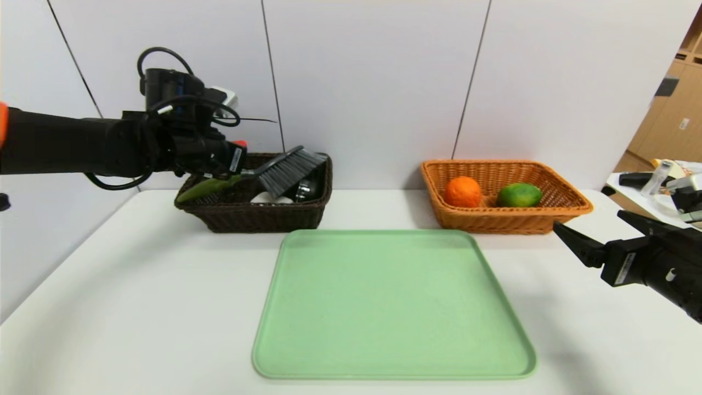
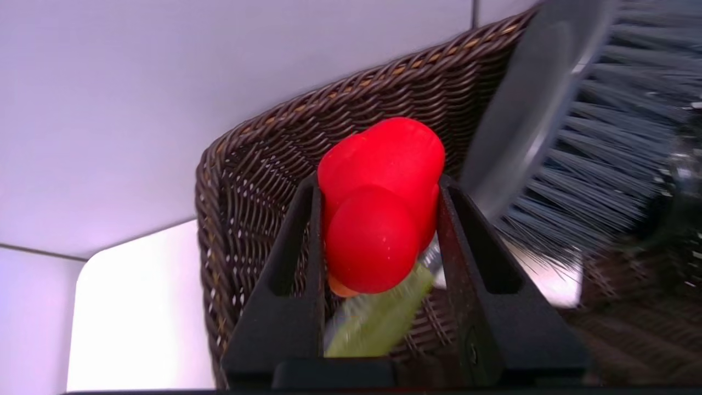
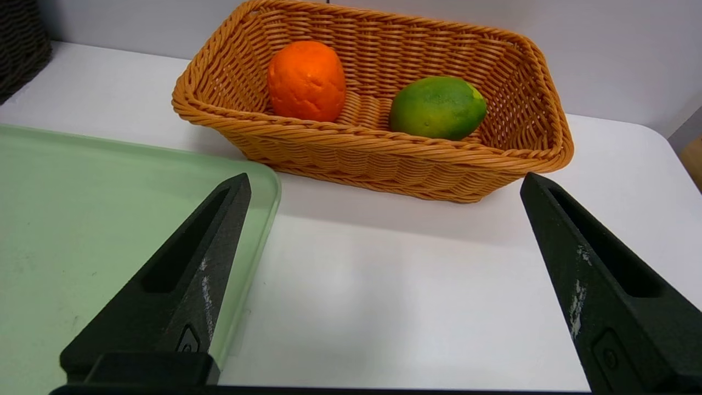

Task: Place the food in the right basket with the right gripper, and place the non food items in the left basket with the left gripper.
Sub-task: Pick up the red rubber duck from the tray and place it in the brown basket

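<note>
I work in a lab-like room; plain white wall panels [image 1: 373,82] behind my white table [image 1: 137,285]; wooden cabinets [image 1: 672,109] beside it.

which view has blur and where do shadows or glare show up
Left wrist view: the brush bristles and green handle are smeared, while the red toy between the left gripper fingers stays sharp. Right wrist view: soft shadow under the right basket. Head view: no strong glare on the green tray.
</note>
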You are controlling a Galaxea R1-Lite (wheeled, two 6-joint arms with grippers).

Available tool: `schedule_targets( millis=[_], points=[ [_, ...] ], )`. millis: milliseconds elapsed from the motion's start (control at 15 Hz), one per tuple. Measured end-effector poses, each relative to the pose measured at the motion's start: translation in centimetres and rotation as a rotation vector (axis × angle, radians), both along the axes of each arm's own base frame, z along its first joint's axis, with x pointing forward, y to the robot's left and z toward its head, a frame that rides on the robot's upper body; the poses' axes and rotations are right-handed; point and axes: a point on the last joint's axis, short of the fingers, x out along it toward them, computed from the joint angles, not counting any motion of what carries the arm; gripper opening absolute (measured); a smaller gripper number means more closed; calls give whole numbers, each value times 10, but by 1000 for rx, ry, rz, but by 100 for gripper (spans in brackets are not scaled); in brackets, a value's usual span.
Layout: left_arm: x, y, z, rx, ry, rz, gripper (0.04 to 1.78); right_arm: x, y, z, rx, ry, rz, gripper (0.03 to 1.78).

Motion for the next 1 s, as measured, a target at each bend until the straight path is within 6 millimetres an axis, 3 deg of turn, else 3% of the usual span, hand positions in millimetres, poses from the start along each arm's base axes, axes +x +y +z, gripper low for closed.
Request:
schedule_targets(
  millis=[333,733,1000],
  points=[
    [35,6,-24,5,23,29,63,1,0,-2,0,9,-1,169],
    [41,14,-34,11,64,47,62,6,1,-4,-1,22,0,169],
    [43,14,-30,0,21,52,105,7,1,-5,-1,25,1,169]
  ],
)
